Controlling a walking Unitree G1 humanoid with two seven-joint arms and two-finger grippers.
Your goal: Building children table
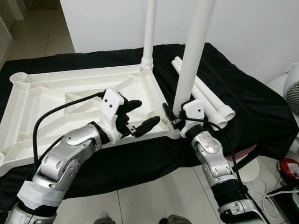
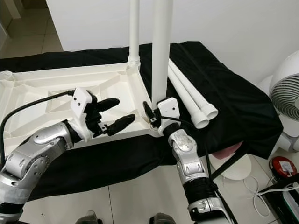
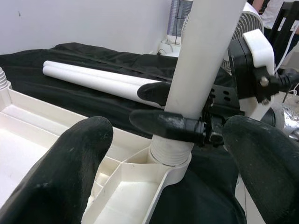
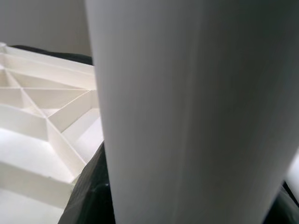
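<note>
A white tabletop (image 1: 42, 93) lies upside down on a black cloth (image 1: 252, 107). One white leg (image 1: 150, 28) stands upright in its far corner socket. A second leg (image 1: 192, 56) stands in the near right corner socket (image 3: 170, 161). My right gripper (image 1: 174, 116) is shut around the base of this leg, and its black fingers (image 3: 163, 126) clasp the tube just above the socket. In the right wrist view the leg (image 4: 187, 112) is very close. My left gripper (image 1: 142, 114) hovers open over the tabletop's near rim, just left of that leg, holding nothing.
Two loose white legs (image 1: 208, 95) lie side by side on the cloth to the right of the tabletop. A white fan (image 2: 287, 93) stands at the far right. A red object (image 2: 282, 165) and cables lie on the tiled floor.
</note>
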